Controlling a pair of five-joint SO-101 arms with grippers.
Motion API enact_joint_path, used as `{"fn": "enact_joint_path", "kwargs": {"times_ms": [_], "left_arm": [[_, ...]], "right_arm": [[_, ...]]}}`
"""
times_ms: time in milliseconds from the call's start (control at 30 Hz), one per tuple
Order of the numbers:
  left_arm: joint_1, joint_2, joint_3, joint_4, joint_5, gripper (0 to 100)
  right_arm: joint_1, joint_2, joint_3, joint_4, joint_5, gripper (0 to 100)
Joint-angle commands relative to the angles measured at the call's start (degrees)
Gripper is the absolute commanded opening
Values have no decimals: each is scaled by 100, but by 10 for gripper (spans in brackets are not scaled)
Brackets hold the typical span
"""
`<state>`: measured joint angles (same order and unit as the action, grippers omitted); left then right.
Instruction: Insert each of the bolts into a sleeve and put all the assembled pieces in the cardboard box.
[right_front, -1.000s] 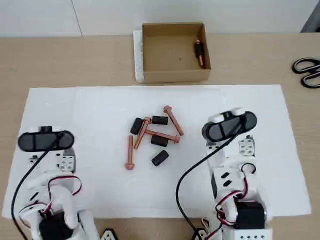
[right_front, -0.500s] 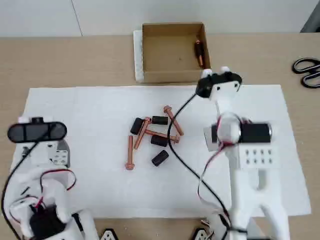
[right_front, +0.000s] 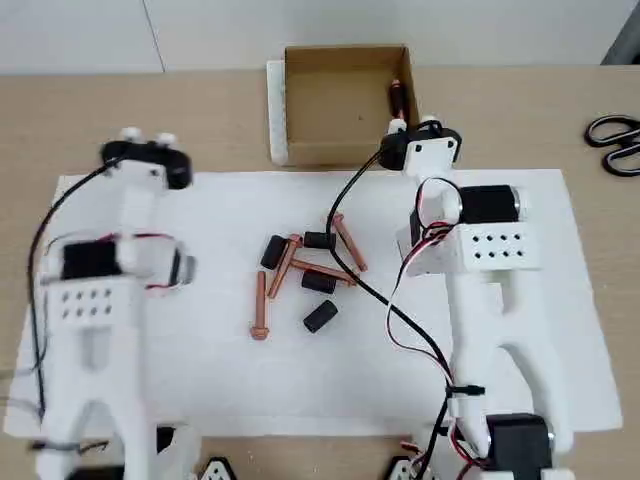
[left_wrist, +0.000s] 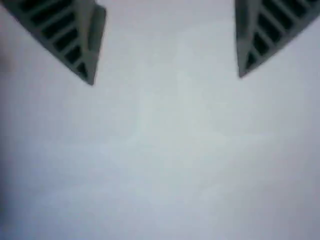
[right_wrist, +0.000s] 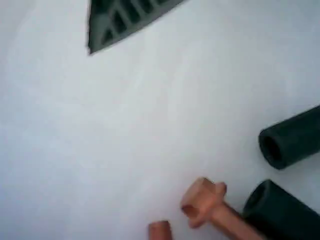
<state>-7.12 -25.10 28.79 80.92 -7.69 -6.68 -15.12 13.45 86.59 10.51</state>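
Observation:
Several copper bolts (right_front: 259, 305) and black sleeves (right_front: 320, 316) lie loose in a heap at the middle of the white sheet (right_front: 330, 385). The cardboard box (right_front: 340, 105) stands behind the sheet, and one assembled piece (right_front: 397, 98) lies along its right wall. My left arm (right_front: 140, 165) stretches over the sheet's left part. There my left gripper (left_wrist: 165, 79) hangs open above bare sheet. My right arm (right_front: 425, 150) stretches to the sheet's far edge, right of the heap. My right gripper (right_wrist: 210, 50) is open, near a bolt head (right_wrist: 202, 200) and two sleeves (right_wrist: 292, 137).
Black-handled scissors (right_front: 615, 140) lie on the wooden table at the far right. A white block (right_front: 276, 110) sits against the box's left side. A black cable (right_front: 370, 290) from the right arm hangs beside the heap.
Both arms have risen from their folded pose at the near edge and stretched forward over the sheet, the right one first, then the left. The bolts and sleeves have not moved.

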Motion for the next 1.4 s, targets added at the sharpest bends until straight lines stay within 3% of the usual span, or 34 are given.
{"fn": "enact_joint_path", "kwargs": {"times_ms": [0, 333, 600, 1000, 1367], "left_arm": [[510, 589, -532, 26, 290, 172], [1442, 1538, -787, -1064, 316, 172], [2040, 3068, -1833, -1055, 651, 171], [2505, 3631, -2387, -818, 774, 171], [2338, 4264, -2396, -1134, 774, 170]], "right_arm": [[-40, 13, -334, -92, 35, 221], [-40, 22, -334, -101, 9, 221], [-40, 22, -299, -101, 0, 221], [-40, 22, -299, -92, 0, 221], [-40, 22, -299, -92, 0, 221]]}}
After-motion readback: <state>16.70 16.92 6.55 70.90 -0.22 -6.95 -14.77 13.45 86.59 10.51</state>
